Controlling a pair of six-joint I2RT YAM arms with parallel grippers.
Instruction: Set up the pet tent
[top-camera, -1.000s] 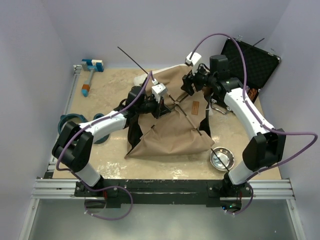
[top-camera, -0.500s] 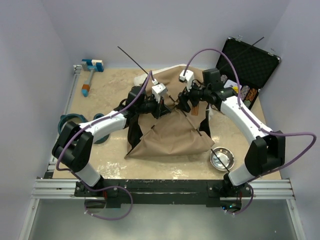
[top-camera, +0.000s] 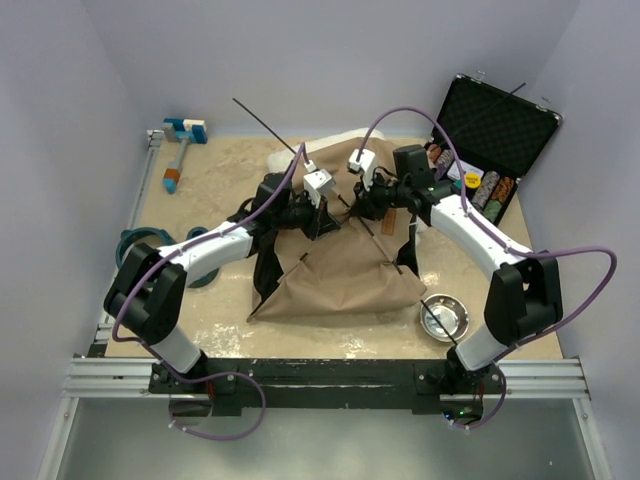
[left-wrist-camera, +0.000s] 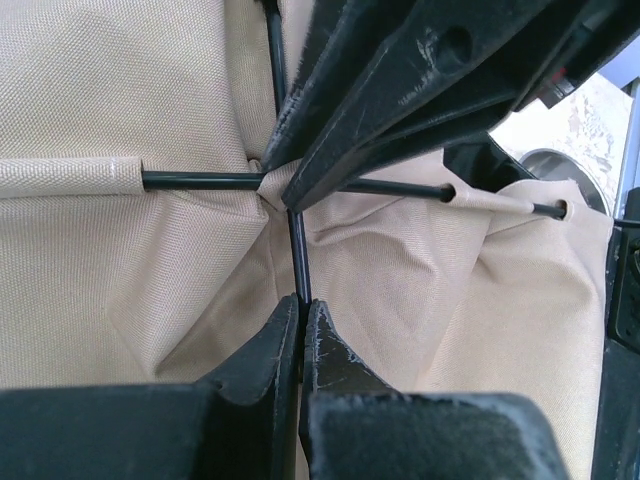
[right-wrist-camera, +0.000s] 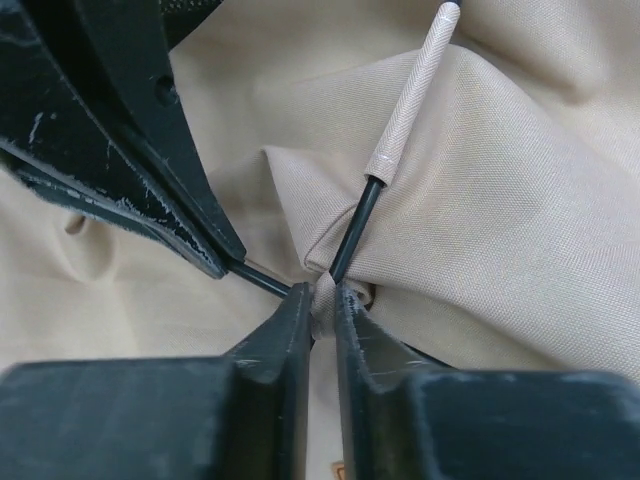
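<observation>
1. Loc: pet tent (top-camera: 340, 275) lies mid-table (top-camera: 215, 180), between the two arms. The fabric is slumped low and it is not yet standing. Its two dark poles cross at the far part of the heap, under both wrists.
2. Axes: pole B (top-camera: 268, 122) runs far-left to near-right, and its far-left end sticks out free past the fabric. pole A (left-wrist-camera: 297, 255) is the short stretch you see running approx. left-right from the crossing (left-wrist-camera: 272, 186) into the L fingers.
3. L pincer (left-wrist-camera: 300, 305): clenched on pole A, which lies lengthwise between the tips, just left of the crossing.
4. R pincer (right-wrist-camera: 322, 295): tips nipped together right at the crossing w/ a fold of the tent's tan fabric between them. It is grasping that fold; you can't tell whether a pole is in the bite too.
5. Key relation: the crossing touches the R tips, w/ the L tips just beside it on the left. The pincers face each other tip to tip across it and are nearly touching.
6. Judgement: the next move prob. turns on raising the crossing so the poles bow. The R arm is nearer for that, while L steadies pole A.
7. Risk (judgement): the fabric-only bite may slip, and there is little room between the tips.
</observation>
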